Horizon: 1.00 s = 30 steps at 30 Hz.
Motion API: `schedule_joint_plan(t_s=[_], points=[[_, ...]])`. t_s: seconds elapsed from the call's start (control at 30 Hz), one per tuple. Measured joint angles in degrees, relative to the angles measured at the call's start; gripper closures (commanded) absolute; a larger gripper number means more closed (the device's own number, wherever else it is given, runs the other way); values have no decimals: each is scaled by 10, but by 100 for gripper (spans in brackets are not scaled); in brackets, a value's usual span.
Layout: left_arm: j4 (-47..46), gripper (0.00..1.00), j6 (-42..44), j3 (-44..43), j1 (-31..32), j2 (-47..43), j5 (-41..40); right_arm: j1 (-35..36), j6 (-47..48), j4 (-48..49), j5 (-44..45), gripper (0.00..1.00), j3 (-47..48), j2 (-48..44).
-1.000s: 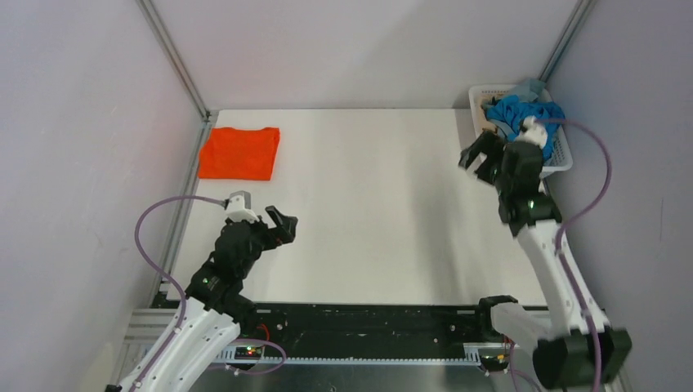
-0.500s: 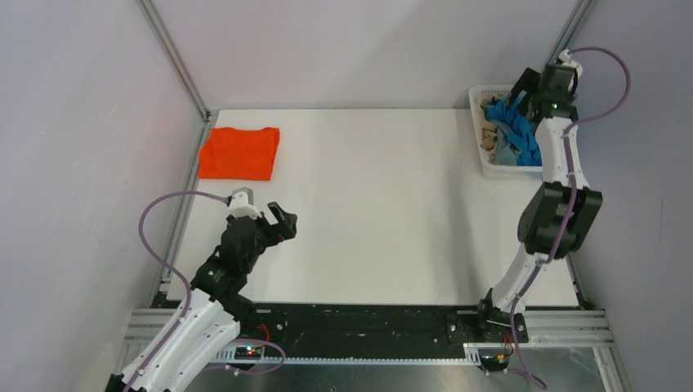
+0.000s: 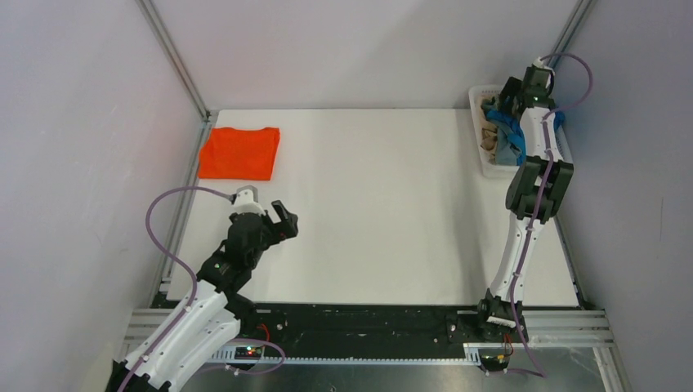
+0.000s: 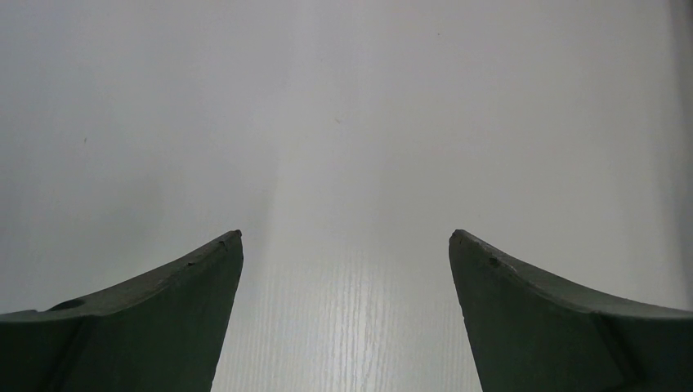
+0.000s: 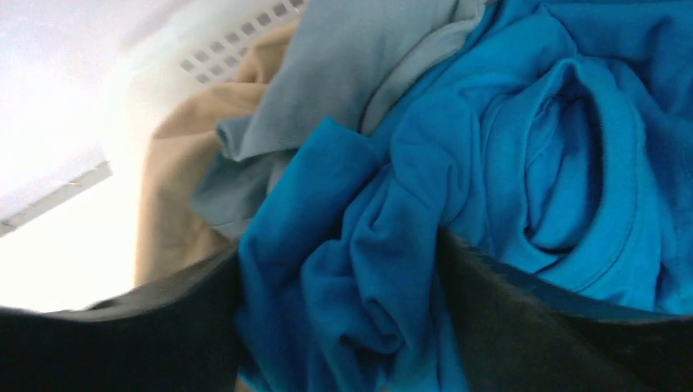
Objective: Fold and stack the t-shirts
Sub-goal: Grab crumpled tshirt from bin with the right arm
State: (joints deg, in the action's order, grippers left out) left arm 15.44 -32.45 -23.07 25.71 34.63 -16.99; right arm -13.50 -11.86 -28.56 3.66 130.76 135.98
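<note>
In white plastic lattice basket point(image 5: 237, 45): right gripper point(image 5: 339, 245) fingers apart astride crumpled cyan t-shirt point(image 5: 507, 163) (left gripper point(image 4: 346, 233) likewise apart); risk snagging grey-blue shirt point(image 5: 351, 73).

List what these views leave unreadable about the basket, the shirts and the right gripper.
- Right wrist view: the right gripper straddles the blue shirt; blur hides whether it pinches the cloth.
- Top view: the right arm covers much of the basket, so the number of shirts inside cannot be told.
- Top view: the orange shirt is too small to count its folds.
</note>
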Motion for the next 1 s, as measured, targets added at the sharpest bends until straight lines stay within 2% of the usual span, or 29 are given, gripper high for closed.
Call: schedule_joint_plan(t_s=[0.03, 0.07, 0.17, 0.23, 0.27, 0.47, 0.6, 0.73, 0.83, 1.0], points=[[0, 0, 0, 0, 0, 0, -1, 0, 2, -1, 4, 37, 0, 7], [-1, 0, 0, 0, 0, 0, -3, 0, 5, -1, 9, 50, 0, 12], [-3, 0, 0, 0, 0, 0, -5, 0, 10, 3, 21, 69, -1, 14], [-3, 0, 0, 0, 0, -1, -5, 0, 11, 13, 30, 94, -1, 13], [-3, 0, 0, 0, 0, -2, -5, 0, 10, 15, 33, 98, -1, 13], [-4, 0, 0, 0, 0, -16, -5, -1, 2, 18, 48, 100, -1, 0], [-4, 0, 0, 0, 0, -29, -4, -2, 2, 14, 63, 100, -1, -47], [-4, 0, 0, 0, 0, -37, -3, -3, 6, 11, 73, 100, -2, -143], [-3, 0, 0, 0, 0, -46, 3, -3, 2, 22, 69, 100, -7, -251], [-3, 0, -2, 0, 0, -77, 17, -2, -24, 70, 3, 100, -7, -414]])
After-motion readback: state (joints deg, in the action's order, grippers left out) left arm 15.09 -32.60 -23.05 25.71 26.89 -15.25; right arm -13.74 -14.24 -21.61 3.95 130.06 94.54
